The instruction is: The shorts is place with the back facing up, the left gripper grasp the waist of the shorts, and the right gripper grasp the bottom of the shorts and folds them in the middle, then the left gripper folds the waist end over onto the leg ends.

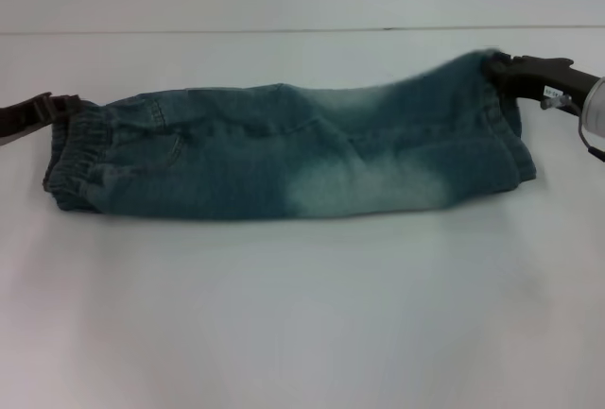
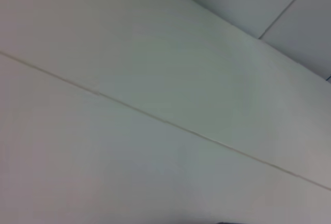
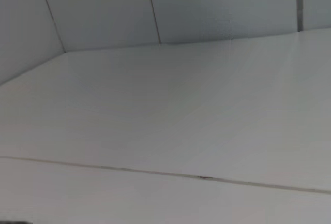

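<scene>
So the denim shorts (image 1: 293, 149) were lying folded lengthwise across the middle of the white table (image 1: 302, 315), elastic waist at 9 o'clock, leg hems at 3. Left gripper (image 1: 59, 110) was right at the waist's far corner, right gripper (image 1: 499, 67) at the hem's far corner, both touching fabric. Both were pinching it. Wrist cams just showed table.

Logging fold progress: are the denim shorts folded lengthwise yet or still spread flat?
Folded lengthwise: the denim shorts lie as one narrow band, elastic waist by the left end effector, leg ends by the right end effector.
</scene>
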`<state>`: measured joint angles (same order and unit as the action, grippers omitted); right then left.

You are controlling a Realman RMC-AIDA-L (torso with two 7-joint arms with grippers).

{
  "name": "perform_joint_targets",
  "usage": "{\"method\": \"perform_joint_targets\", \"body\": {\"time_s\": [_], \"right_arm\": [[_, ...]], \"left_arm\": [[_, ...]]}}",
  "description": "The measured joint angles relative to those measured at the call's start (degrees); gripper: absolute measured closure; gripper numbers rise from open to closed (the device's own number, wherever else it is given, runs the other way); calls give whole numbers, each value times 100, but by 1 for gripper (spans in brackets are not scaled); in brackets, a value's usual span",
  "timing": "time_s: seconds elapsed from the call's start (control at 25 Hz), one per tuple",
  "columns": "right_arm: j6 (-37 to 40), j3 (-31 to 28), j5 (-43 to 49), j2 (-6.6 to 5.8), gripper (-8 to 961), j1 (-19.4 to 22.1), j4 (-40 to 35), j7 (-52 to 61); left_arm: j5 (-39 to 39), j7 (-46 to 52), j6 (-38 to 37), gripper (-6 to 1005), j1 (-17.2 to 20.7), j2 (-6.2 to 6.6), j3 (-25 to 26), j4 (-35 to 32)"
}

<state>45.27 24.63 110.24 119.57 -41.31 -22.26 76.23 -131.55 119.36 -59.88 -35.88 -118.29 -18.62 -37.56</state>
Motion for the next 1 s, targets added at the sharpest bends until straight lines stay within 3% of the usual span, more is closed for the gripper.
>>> {"method": "perform_joint_targets", "body": {"time_s": [0.12,0.36,0.52,0.68,0.88,1.0], "right_arm": [[-11,-1,-3,0,776,-7,36,-55],[110,-49,-3,-4,496,57,65,-24],[717,-69,-104,-66,406,263,-43,126],[2112,-16,-112,-193,316,564,-363,397],[4298,343,-94,-468,183,932,-896,908],[5571,727,-94,-633,83,1126,-1085,1032]], "left_arm": [[45,-159,186,969,-17,-113,-35,-54],[680,-595,228,689,193,-191,-39,-229],[911,-708,67,472,415,-135,-32,-274],[952,-729,-433,308,688,-105,-25,-531],[1004,-830,-1172,88,937,-68,-26,-812],[955,-904,-1499,81,1009,-35,-49,-870]]}}
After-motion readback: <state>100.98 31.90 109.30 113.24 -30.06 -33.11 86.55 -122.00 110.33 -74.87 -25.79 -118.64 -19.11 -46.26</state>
